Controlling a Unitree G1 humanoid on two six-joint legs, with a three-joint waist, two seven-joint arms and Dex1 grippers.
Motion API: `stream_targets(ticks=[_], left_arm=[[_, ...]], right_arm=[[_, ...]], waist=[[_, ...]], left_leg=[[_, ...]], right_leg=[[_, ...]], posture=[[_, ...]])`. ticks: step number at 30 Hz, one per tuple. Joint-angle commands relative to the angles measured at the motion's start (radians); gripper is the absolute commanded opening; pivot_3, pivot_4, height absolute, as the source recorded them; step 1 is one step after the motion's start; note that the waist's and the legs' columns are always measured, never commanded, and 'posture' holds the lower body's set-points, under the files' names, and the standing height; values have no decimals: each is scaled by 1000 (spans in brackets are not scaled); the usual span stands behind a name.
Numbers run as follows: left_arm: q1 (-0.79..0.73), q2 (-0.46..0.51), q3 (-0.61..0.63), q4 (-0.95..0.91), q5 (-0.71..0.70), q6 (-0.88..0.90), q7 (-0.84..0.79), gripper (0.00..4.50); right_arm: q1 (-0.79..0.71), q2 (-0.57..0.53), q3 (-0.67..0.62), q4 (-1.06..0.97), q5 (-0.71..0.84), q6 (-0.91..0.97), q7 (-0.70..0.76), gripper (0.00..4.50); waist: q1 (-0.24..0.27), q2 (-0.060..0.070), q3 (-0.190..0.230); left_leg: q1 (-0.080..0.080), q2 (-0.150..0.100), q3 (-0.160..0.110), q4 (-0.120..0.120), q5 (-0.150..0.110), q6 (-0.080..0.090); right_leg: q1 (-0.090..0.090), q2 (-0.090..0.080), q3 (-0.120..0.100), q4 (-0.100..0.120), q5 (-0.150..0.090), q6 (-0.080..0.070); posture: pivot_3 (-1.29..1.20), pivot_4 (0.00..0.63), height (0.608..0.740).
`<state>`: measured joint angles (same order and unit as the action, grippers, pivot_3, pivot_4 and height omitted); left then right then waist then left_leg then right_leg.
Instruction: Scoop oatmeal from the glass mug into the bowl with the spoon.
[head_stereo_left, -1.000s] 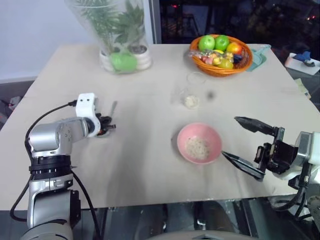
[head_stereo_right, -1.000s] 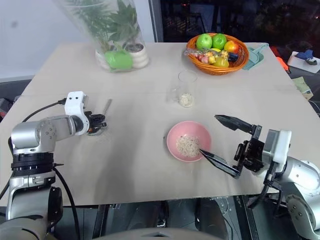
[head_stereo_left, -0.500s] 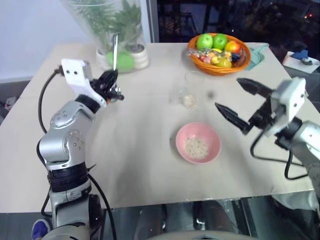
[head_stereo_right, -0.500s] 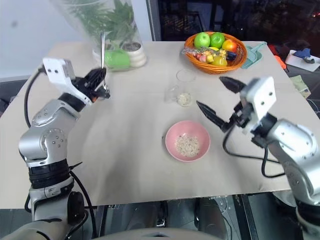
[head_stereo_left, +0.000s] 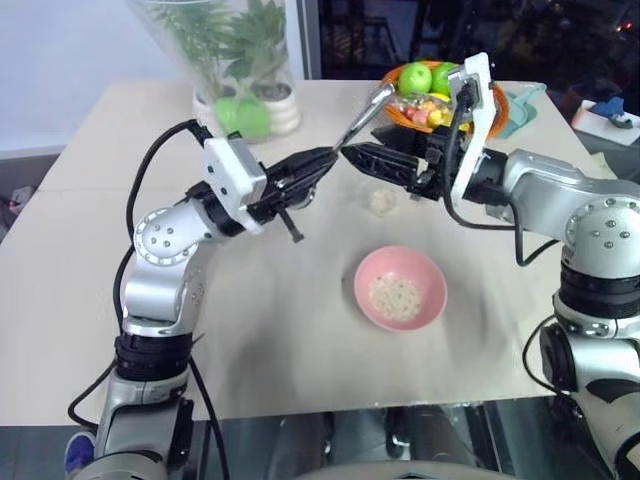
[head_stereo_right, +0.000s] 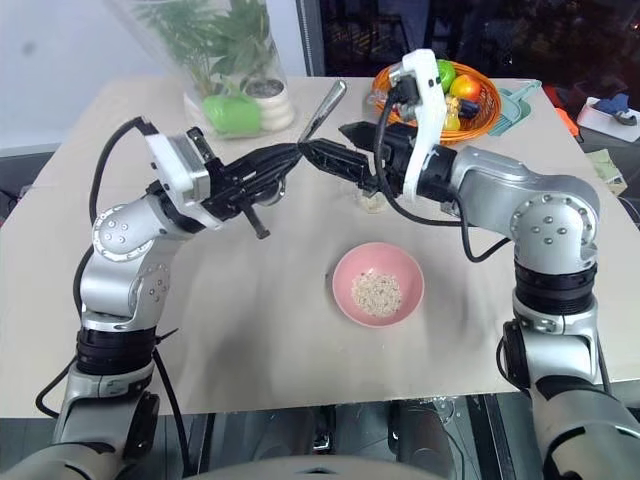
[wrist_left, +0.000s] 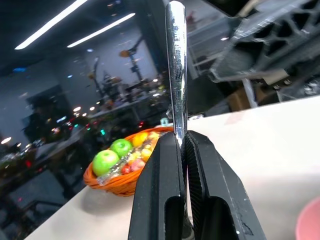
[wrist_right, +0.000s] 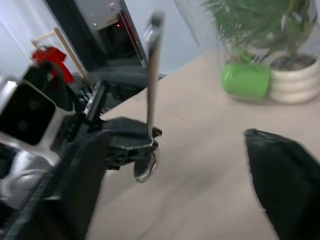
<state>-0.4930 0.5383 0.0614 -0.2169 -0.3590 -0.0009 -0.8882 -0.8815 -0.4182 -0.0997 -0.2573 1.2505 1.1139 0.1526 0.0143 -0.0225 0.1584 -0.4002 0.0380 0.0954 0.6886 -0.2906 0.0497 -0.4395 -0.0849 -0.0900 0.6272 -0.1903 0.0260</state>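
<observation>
Progress: you are holding the spoon (head_stereo_right: 322, 104) aloft over the table, mid-handover by my guess; no scoop underway, though the bowl (head_stereo_left: 399, 287) is already holding some oatmeal (head_stereo_left: 394, 294) | Grip: left gripper (head_stereo_right: 292, 153) is pinching the handle, right gripper (head_stereo_right: 335, 145) is standing spread beside it | Glass mug (head_stereo_left: 383, 195): sitting beyond the bowl, flakes remaining inside.

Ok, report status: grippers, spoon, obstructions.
Left gripper shut on spoon, held above table. Right gripper open, meeting it at the spoon. Glass mug behind the grippers.
</observation>
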Motion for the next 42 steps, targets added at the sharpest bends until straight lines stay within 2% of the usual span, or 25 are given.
stream_targets(ticks=[1,5,6,7,9,12,13,17,20,21,22,25,26,29,32,34,38,42], left_arm=[[-11,7,-7,0,6,-60,-25,0],[-8,13,-16,17,23,-91,-35,0],[-8,12,-19,19,25,-96,-37,0],[-8,12,-21,21,27,-100,-38,0],[-12,12,-22,28,30,-106,-37,0],[-15,13,-22,34,31,-114,-36,0],[-14,12,-24,35,32,-120,-38,0],[-14,9,-30,44,41,-136,-41,0],[-7,12,-19,22,-31,-72,-62,0],[-3,8,-7,6,-57,-38,-46,715],[2,3,5,-9,-82,1,-23,975],[62,-6,60,-85,-204,188,87,2331],[92,-13,80,-100,-226,236,133,2624],[157,-47,108,-108,-244,335,249,2624],[176,-106,75,-104,-205,360,329,2624],[157,-141,22,-63,-132,370,388,2624],[96,-229,-83,43,-30,354,439,2624],[35,-289,-143,202,92,322,504,2624]], right_arm=[[-42,-1,-40,-21,58,8,-25,3243],[-46,-2,-36,-23,89,21,-47,3243],[-47,-1,-36,-21,98,22,-55,2835],[-47,0,-36,-19,106,22,-62,2724],[-48,-1,-37,-15,126,23,-72,1947],[-48,-8,-33,-16,144,26,-84,424],[-47,-11,-32,-16,149,28,-86,103],[-44,-21,-32,-12,160,31,-97,103],[-40,-27,-40,-12,181,30,-107,103],[-36,-31,-46,-13,195,30,-113,0],[-32,-37,-51,-14,207,30,-118,0],[12,-91,-86,-30,276,32,-130,0],[40,-119,-104,-41,308,34,-131,0],[146,-221,-153,-91,384,37,-115,0],[264,-333,-218,-135,448,25,-91,0],[326,-393,-269,-151,485,8,-83,0],[402,-467,-363,-176,561,-71,-127,0],[451,-510,-405,-204,610,-145,-184,0]], waist=[[-2,0,0],[-2,0,0],[-3,0,0],[-3,0,0],[-2,0,0],[-2,0,0],[-2,0,0],[-2,0,0],[-3,0,0],[-2,0,0],[-2,0,0],[-2,0,0],[-2,0,0],[2,0,0],[4,0,0],[3,0,0],[3,0,0],[-1,0,0]], left_leg=[[0,0,0,0,0,0],[1,1,0,0,0,0],[1,1,0,0,0,0],[1,1,0,0,0,0],[1,1,0,0,0,0],[1,1,0,0,0,0],[1,1,0,0,0,0],[1,1,0,0,0,0],[1,1,0,0,0,0],[1,1,0,0,0,0],[1,2,-1,0,0,0],[1,3,-6,0,0,0],[1,3,-6,0,0,0],[1,3,-8,0,0,0],[0,2,-9,0,0,0],[1,1,-9,1,0,0],[3,0,-10,1,-2,3],[4,0,-9,2,-2,4]], right_leg=[[0,0,0,0,0,0],[0,0,0,1,0,0],[0,0,0,1,0,0],[0,1,0,1,0,0],[0,1,0,1,0,0],[0,0,0,1,0,0],[0,0,0,1,0,0],[0,0,0,1,0,0],[0,0,0,1,0,0],[0,0,0,1,0,0],[0,0,0,1,0,0],[0,0,1,1,0,0],[0,0,1,0,0,0],[1,-1,0,0,0,1],[1,-1,-1,0,0,1],[2,-1,0,0,0,1],[4,0,-1,0,0,1],[4,1,0,0,0,1]], posture=[[0,150,740],[0,150,740],[0,150,740],[0,150,740],[0,150,740],[0,150,740],[0,150,740],[0,150,740],[0,150,740],[0,150,740],[0,150,740],[0,150,740],[0,150,740],[0,150,740],[0,150,740],[0,150,740],[0,150,740],[0,150,740]])
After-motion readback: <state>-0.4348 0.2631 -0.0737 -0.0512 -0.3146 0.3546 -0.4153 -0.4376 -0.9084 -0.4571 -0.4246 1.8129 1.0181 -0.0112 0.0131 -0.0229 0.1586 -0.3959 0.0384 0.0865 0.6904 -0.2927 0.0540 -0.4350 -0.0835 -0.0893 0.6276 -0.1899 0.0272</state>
